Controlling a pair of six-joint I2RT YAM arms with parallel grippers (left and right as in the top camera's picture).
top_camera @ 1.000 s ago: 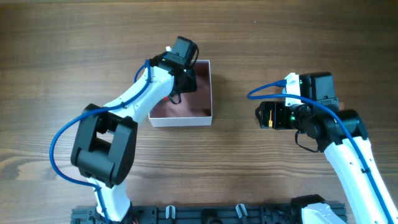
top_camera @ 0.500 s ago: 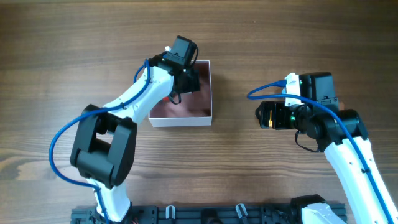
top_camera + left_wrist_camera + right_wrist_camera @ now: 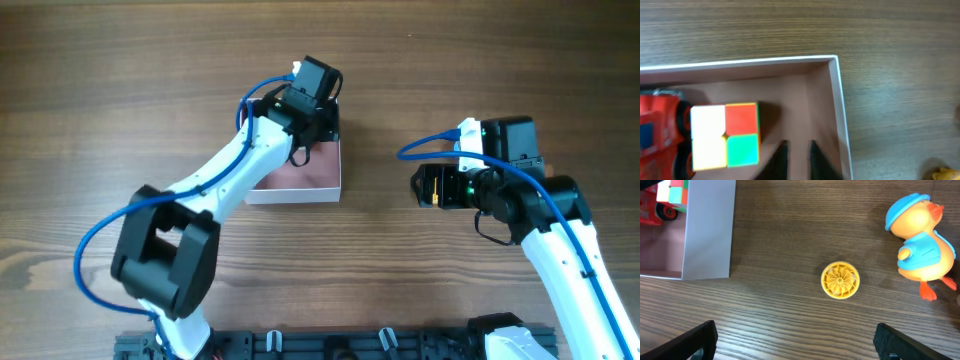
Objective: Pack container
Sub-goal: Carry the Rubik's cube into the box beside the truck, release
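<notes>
The container point(image 3: 300, 180) is a square shallow box with white walls and a pink inside, left of the table's centre. My left gripper point(image 3: 322, 128) hangs over its far right corner. In the left wrist view the fingers point(image 3: 798, 146) are nearly together with nothing between them, well above the container floor point(image 3: 790, 95). A colour cube point(image 3: 725, 135) and a red toy car point(image 3: 660, 132) lie inside. My right gripper point(image 3: 418, 186) is open and empty point(image 3: 795, 332) above the table, right of the container point(image 3: 707, 230).
In the right wrist view a yellow round disc point(image 3: 840, 280) and an orange duck toy with a blue hat point(image 3: 920, 245) lie on the wood right of the container. Neither shows in the overhead view. A black rail point(image 3: 340, 345) runs along the front edge.
My left arm has swung to the right and slightly farther back, over the container's far right corner. The right arm has not moved.
</notes>
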